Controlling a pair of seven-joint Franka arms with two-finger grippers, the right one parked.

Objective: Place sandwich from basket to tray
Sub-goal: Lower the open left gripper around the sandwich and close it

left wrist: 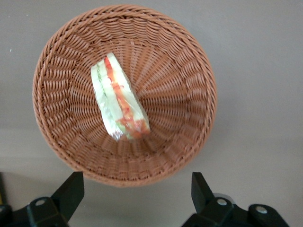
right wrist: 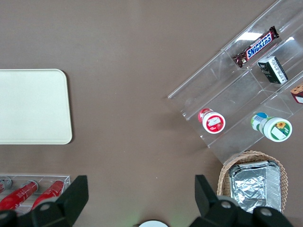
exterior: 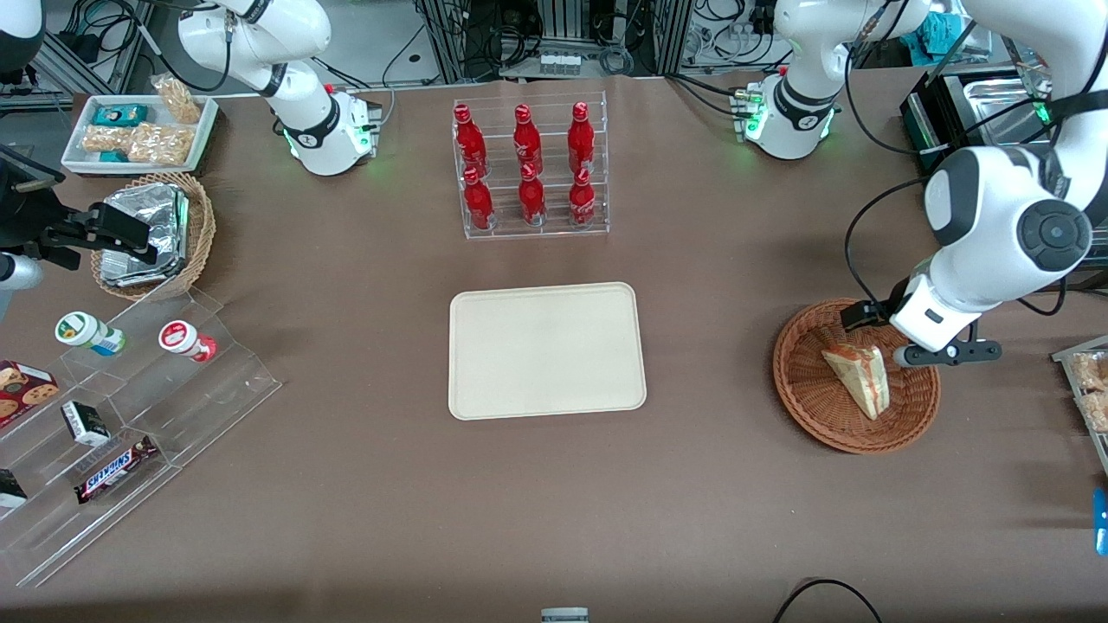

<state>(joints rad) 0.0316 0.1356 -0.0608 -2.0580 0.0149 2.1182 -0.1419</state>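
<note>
The sandwich [exterior: 861, 376], a pale wedge with red and green filling, lies in the reddish-brown wicker basket [exterior: 809, 407] toward the working arm's end of the table. It also shows in the left wrist view [left wrist: 118, 101], lying in the basket [left wrist: 189, 94]. My left gripper [left wrist: 135, 189] is open and empty, its fingers [left wrist: 71, 189] spread wide above the basket's rim. In the front view the arm's hand [exterior: 926, 324] hovers over the basket's edge, just beside the sandwich. The cream tray [exterior: 545, 350] lies flat at the table's middle, bare, and also shows in the right wrist view [right wrist: 33, 106].
A clear rack of red bottles [exterior: 530, 169] stands farther from the front camera than the tray. A stepped acrylic shelf [exterior: 130, 407] with snacks, a tan basket of foil packs [exterior: 156, 234] and a white snack tray [exterior: 138, 130] are toward the parked arm's end. Another snack tray [exterior: 1091, 381] is beside the basket.
</note>
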